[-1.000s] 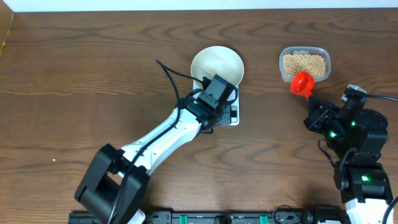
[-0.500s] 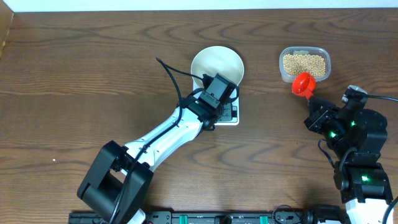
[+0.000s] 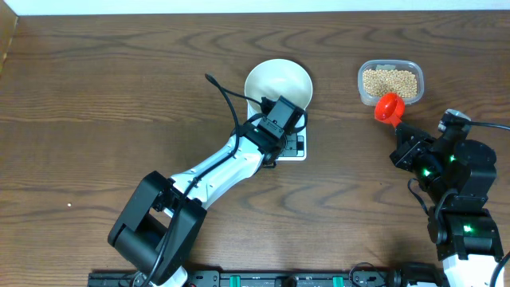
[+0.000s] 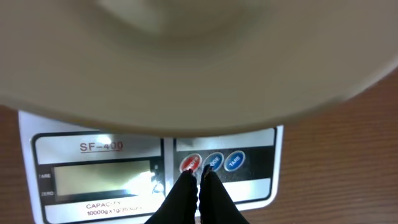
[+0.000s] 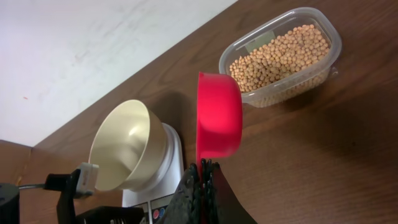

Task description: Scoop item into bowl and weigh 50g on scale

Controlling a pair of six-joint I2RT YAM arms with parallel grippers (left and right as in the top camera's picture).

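The cream bowl (image 3: 278,82) stands empty on the white scale (image 3: 296,147); both also show in the right wrist view, bowl (image 5: 124,144) and scale (image 5: 176,163). My left gripper (image 4: 199,177) is shut and empty, its tips at the scale's (image 4: 261,180) red button, under the bowl (image 4: 199,68). The display (image 4: 99,179) shows no readable digits. My right gripper (image 5: 204,167) is shut on the handle of a red scoop (image 5: 218,116), which is empty and held beside the clear tub of tan beans (image 5: 280,57). In the overhead view the scoop (image 3: 388,107) sits just below the beans (image 3: 390,81).
The clear plastic tub (image 3: 362,89) stands at the back right of the brown wooden table (image 3: 119,104). A pale wall edge runs along the far side. My left arm (image 3: 211,171) stretches diagonally across the table's middle.
My left arm shifted slightly, its base link swinging right; the gripper stays at the scale's front. The right arm and scoop have barely moved.
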